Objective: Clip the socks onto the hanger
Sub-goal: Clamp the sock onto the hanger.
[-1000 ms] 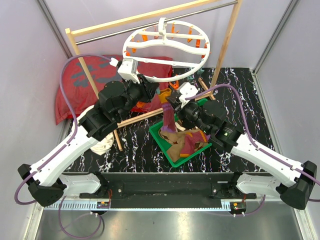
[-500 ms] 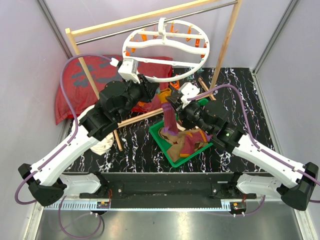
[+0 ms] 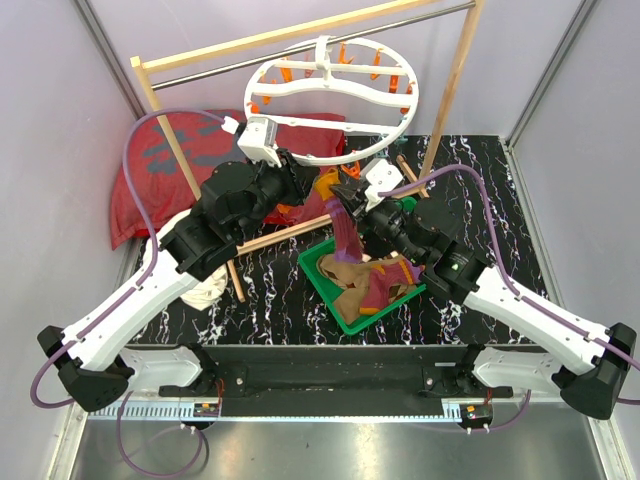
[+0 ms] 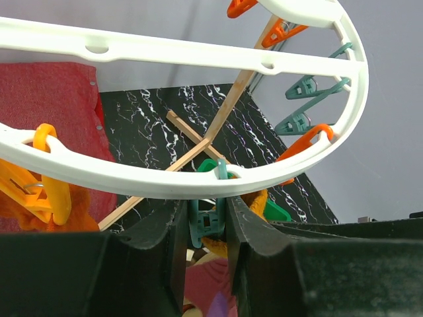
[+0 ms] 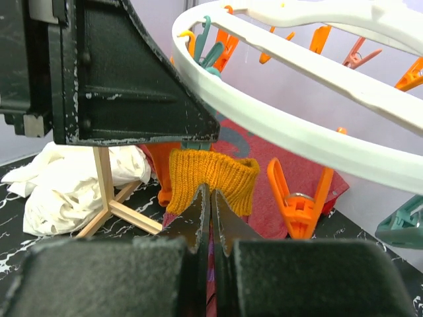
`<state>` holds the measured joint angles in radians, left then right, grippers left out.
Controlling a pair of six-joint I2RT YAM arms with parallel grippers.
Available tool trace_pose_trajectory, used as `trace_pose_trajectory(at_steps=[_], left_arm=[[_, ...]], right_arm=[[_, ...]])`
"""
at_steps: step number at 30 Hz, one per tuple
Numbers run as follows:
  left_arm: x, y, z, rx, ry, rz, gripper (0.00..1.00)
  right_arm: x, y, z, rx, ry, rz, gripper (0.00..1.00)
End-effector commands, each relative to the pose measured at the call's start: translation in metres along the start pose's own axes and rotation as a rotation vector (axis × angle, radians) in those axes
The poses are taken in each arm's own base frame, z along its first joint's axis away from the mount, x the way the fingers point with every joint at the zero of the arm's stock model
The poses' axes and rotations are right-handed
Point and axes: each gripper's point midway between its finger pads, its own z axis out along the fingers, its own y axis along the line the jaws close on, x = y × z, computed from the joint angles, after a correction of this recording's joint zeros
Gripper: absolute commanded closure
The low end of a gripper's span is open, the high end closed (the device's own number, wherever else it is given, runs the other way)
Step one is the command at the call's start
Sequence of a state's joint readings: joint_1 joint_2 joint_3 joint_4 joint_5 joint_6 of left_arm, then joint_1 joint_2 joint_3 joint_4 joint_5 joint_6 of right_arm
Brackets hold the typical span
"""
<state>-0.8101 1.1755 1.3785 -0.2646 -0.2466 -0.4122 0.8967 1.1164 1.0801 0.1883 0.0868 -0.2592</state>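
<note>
The white hanger ring [image 3: 335,100] hangs from the rack bar with orange and teal clips. My left gripper [image 3: 308,185] reaches under its near rim and is shut on a teal clip [image 4: 208,221], squeezed between the fingers [image 4: 173,244] just below the ring [image 4: 165,178]. My right gripper [image 3: 345,198] is shut on a purple striped sock [image 3: 347,235] and holds its orange-yellow cuff [image 5: 211,175] up against the underside of the left gripper and that clip. The right gripper [image 5: 211,198] pinches the sock by the cuff. More socks [image 3: 372,285] lie in the green tray [image 3: 318,278].
The wooden-post rack [image 3: 455,80] with a metal bar stands behind, its foot struts on the table. A red cushion [image 3: 160,160] lies at the back left, a white cloth [image 3: 205,285] beside the left arm. An orange clip [image 5: 301,205] hangs next to the cuff.
My right gripper has lifted the sock's cuff a little up and back toward the ring's near rim. The left gripper has stayed on the teal clip.
</note>
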Motion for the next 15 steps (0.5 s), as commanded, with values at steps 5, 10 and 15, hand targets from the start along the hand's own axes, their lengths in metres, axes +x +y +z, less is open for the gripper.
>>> trace_pose_trajectory(at_steps=[5,10,15], left_arm=[[-0.009,-0.003,-0.006,0.008,-0.023,-0.006,0.57],[-0.014,0.005,-0.008,-0.028,-0.048,0.01,0.26],[-0.018,0.014,-0.006,-0.062,-0.061,0.029,0.25]], right_arm=[[-0.041,-0.005,0.006,0.013,-0.117,0.001,1.0],[-0.042,-0.003,0.005,0.005,-0.111,0.016,0.92],[-0.031,-0.003,-0.002,0.015,-0.072,0.045,0.57]])
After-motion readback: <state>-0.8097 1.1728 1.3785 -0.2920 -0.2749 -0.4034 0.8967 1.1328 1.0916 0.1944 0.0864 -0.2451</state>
